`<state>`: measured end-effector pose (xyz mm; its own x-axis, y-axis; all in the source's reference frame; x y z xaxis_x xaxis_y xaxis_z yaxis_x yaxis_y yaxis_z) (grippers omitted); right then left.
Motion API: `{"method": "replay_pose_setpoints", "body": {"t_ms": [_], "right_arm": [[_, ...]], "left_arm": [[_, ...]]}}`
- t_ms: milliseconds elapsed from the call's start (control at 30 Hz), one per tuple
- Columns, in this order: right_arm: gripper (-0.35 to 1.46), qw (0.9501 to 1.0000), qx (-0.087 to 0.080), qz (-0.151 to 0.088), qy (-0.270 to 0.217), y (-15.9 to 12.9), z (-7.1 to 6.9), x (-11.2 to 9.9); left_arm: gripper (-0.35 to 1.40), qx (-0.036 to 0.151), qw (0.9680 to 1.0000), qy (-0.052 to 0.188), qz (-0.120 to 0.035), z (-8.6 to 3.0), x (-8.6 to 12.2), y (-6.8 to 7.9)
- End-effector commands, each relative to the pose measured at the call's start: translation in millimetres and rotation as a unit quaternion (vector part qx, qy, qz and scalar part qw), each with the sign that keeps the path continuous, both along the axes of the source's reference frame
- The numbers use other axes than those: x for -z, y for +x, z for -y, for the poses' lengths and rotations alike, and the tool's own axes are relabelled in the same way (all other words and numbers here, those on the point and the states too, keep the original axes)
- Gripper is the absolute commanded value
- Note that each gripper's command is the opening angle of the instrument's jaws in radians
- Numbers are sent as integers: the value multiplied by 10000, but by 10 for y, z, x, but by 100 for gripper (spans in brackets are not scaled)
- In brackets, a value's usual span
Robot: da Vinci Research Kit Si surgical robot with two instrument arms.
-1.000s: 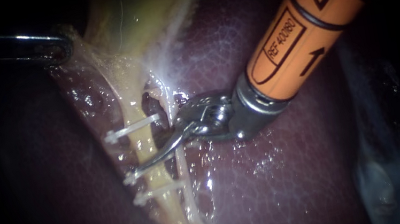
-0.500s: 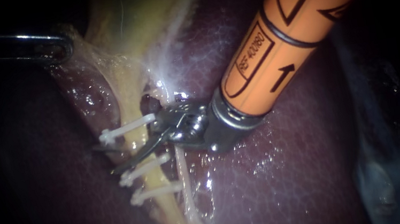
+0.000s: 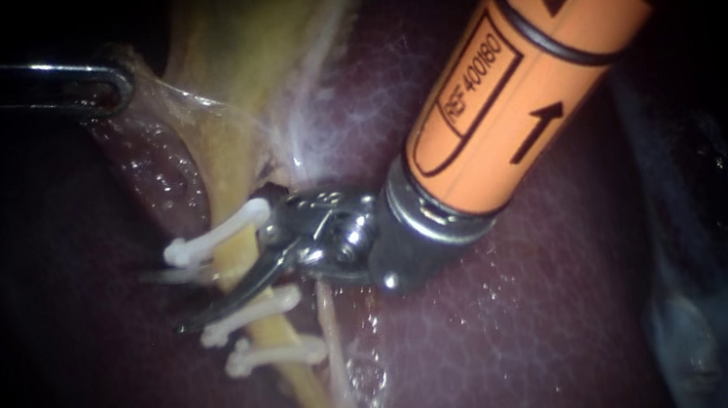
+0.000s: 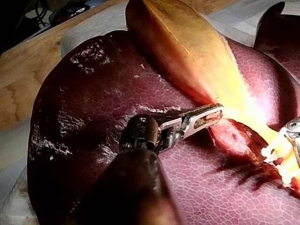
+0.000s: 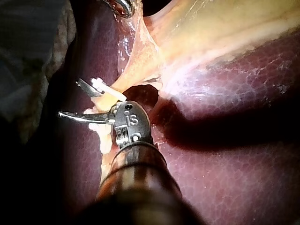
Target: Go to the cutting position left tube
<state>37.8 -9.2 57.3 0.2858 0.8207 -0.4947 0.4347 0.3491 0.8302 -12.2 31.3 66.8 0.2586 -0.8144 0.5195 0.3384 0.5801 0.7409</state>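
My right instrument (image 3: 168, 301), orange-shafted, comes in from the upper right. Its two blades stand open astride the yellow left tube (image 3: 239, 254), one above and one beneath it. They lie between the upper white clip (image 3: 216, 236) and the middle clip (image 3: 249, 315); a third clip (image 3: 276, 354) sits lower. In the right wrist view the open blades (image 5: 82, 101) show a clear gap beside a clip (image 5: 108, 89). My left instrument (image 3: 103, 88) is shut on the edge of the gallbladder (image 3: 254, 15), also seen in the left wrist view (image 4: 211, 115).
A thin pale right tube (image 3: 332, 338) runs just beside the left one, under the right instrument's wrist. Dark red liver (image 3: 503, 329) surrounds everything. A wooden bench (image 4: 28, 70) lies beyond the liver in the left wrist view.
My right instrument has slid left across the tubes and its blades have opened. They now straddle the left tube between the upper two clips. The left instrument has held still.
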Motion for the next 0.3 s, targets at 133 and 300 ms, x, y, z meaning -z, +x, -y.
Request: {"method": "replay_pose_setpoints", "body": {"t_ms": [133, 300], "right_arm": [[130, 10000, 2, 2, -2, 0, -1, -2], [127, 10000, -5, 9, -10, -2, -1, -6]], "left_arm": [[-35, 0, 10000, 0, 0, 0, 0, 0], [-35, 0, 10000, 0, 0, 0, 0, 0]]}}
